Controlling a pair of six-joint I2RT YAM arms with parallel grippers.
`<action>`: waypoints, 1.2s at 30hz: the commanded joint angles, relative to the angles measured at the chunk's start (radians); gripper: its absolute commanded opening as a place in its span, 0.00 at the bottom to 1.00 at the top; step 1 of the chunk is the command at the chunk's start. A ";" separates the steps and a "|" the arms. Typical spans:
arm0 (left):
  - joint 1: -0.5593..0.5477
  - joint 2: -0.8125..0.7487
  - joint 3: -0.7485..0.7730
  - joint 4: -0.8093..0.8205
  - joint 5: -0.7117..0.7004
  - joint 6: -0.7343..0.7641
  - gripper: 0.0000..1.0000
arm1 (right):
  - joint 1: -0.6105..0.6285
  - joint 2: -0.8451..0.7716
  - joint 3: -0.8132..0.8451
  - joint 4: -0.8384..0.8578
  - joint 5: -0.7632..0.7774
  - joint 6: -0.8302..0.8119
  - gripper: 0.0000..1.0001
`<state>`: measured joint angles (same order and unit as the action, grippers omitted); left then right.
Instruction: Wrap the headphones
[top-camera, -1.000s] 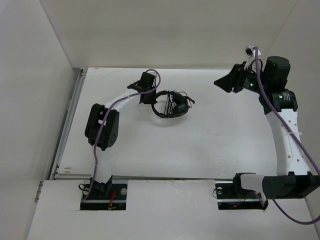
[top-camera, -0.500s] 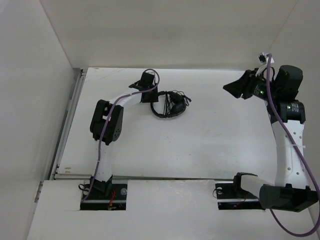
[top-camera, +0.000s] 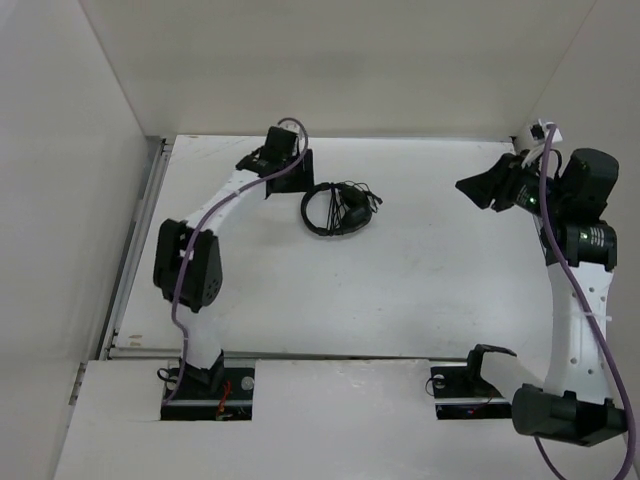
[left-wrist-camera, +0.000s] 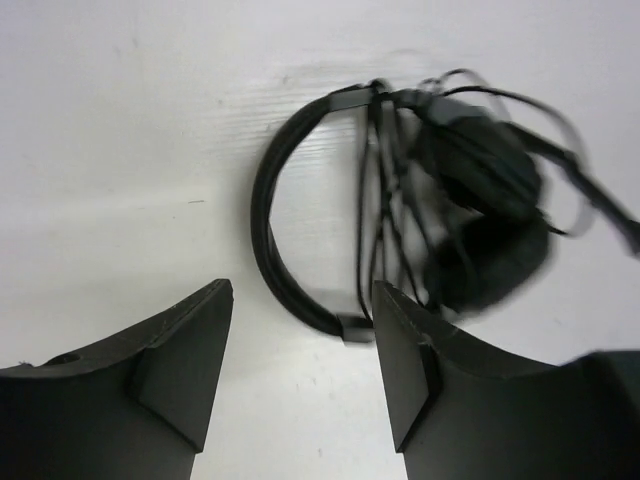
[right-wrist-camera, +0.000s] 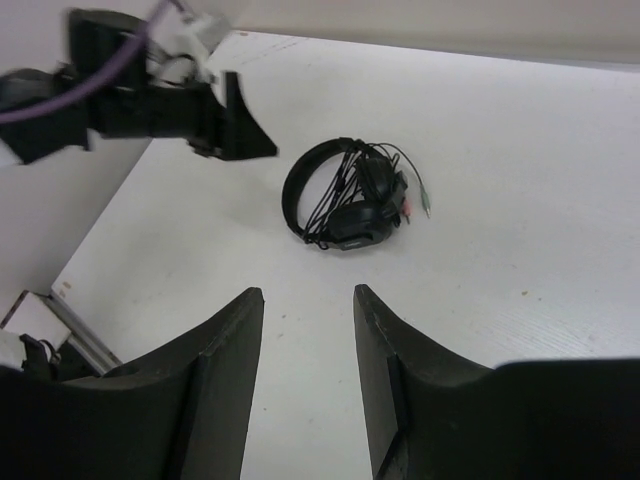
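The black headphones (top-camera: 338, 210) lie flat on the white table (top-camera: 420, 290), with their thin cable wound across the headband and earcups. In the left wrist view the headband (left-wrist-camera: 268, 230) and earcups (left-wrist-camera: 482, 175) lie just ahead of my left gripper (left-wrist-camera: 302, 290), which is open, apart from them and holds nothing. From above, the left gripper (top-camera: 300, 172) sits just far-left of the headphones. My right gripper (top-camera: 470, 188) hangs open and empty in the air at the far right. Its wrist view shows the headphones (right-wrist-camera: 345, 205) and small plugs (right-wrist-camera: 420, 205) well ahead of the right gripper (right-wrist-camera: 308, 300).
White walls close in the table on the left (top-camera: 70, 200), back and right. A metal rail (top-camera: 135, 250) runs along the table's left edge. Purple cables (top-camera: 215, 215) trail along both arms. The left gripper (right-wrist-camera: 235, 125) shows in the right wrist view, beside the headphones.
My left gripper has opened and risen beside the headphones. The right arm has swung further right. The headphones stay put on the table.
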<state>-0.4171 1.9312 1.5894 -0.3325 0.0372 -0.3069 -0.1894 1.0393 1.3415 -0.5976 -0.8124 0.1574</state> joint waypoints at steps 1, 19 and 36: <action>-0.024 -0.291 0.138 -0.098 0.085 0.098 0.55 | -0.047 -0.068 -0.021 0.028 -0.001 -0.016 0.48; 0.508 -0.911 -0.334 -0.329 0.035 0.384 0.99 | -0.391 -0.375 -0.312 -0.179 0.556 -0.306 0.66; 0.832 -0.879 -0.434 -0.315 0.233 0.376 1.00 | -0.499 -0.366 -0.196 -0.318 0.469 -0.345 1.00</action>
<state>0.4099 1.0718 1.1580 -0.6716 0.2310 0.0624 -0.7006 0.6891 1.1019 -0.9569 -0.3107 -0.2020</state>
